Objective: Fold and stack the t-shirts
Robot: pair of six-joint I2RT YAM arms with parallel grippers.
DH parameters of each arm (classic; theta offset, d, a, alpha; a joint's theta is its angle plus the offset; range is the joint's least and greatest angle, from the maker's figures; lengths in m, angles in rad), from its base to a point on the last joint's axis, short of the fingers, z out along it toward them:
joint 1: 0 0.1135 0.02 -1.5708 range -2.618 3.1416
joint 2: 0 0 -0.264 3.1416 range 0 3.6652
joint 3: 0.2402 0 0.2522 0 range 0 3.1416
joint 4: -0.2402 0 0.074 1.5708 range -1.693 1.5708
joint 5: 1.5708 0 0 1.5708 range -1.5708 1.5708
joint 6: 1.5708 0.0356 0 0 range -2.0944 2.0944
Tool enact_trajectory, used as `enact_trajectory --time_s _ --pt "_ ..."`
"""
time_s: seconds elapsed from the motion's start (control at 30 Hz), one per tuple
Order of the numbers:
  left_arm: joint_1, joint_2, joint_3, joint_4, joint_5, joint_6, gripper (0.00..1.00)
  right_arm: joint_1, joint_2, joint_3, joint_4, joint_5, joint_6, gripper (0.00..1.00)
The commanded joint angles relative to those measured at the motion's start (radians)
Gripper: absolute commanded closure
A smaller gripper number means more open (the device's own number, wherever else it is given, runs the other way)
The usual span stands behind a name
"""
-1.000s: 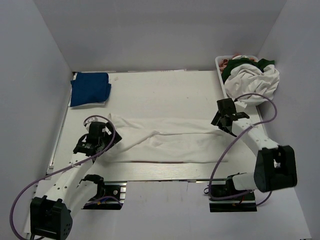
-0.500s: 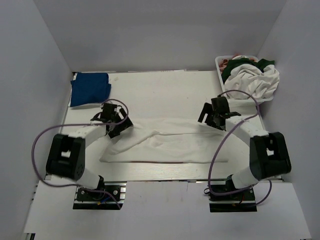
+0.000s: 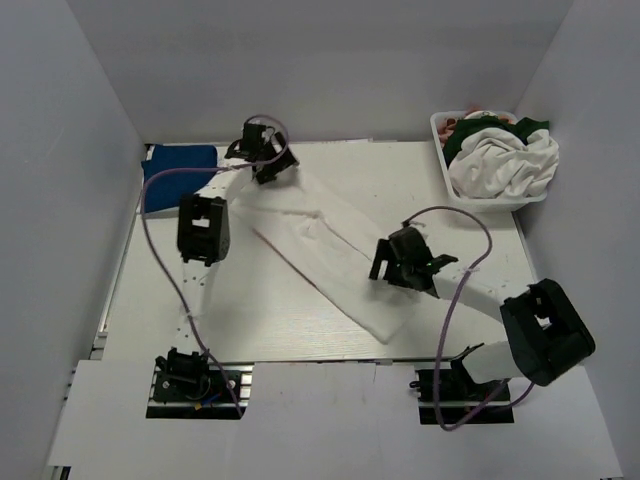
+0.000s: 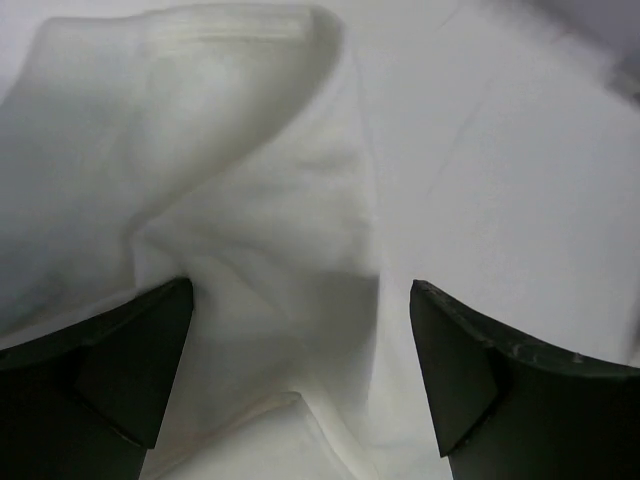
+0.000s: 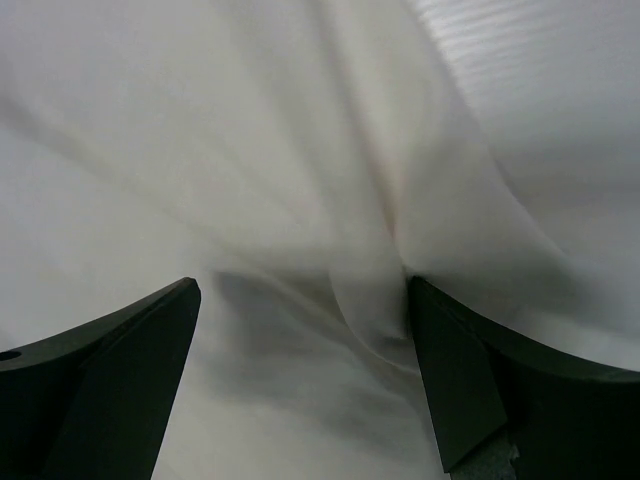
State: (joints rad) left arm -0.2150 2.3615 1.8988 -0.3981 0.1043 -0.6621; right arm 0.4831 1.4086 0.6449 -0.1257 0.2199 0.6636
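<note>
I record one white t-shirt (image 3: 335,255) drawn out diagonally on the table (image 3: 250,320), running from far left to near right. The left gripper (image 3: 268,166) sits at its far end and the right gripper (image 3: 392,264) near its near-right end. Both have their jaws parted, with cloth between them. A folded blue t-shirt (image 3: 180,178) lies at far left.

stretched t-shirt (image 3: 335,255): white | folded t-shirt (image 3: 168,175): royal blue | basket pile (image 3: 505,165): white, dark green

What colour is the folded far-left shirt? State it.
The shirt is royal blue; the top view shows it best.
</note>
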Motion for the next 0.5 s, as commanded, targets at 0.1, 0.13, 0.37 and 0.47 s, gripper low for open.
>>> enact_trajectory --time_s 0.1,0.13,0.37,0.47 --pt "-0.069 0.481 0.585 0.026 0.287 -0.042 0.00 0.415 0.030 -0.085 -0.164 -0.296 0.056 0.10" --pt "-0.081 0.466 0.492 0.103 0.314 -0.086 0.00 0.470 0.045 -0.079 -0.161 -0.318 -0.006 0.10" --pt "-0.127 0.555 0.574 0.272 0.222 -0.198 0.00 0.707 0.026 -0.057 -0.038 -0.490 -0.243 0.10" --pt "-0.127 0.555 0.513 0.309 0.201 -0.215 0.00 0.758 0.003 -0.033 -0.022 -0.485 -0.294 0.10"
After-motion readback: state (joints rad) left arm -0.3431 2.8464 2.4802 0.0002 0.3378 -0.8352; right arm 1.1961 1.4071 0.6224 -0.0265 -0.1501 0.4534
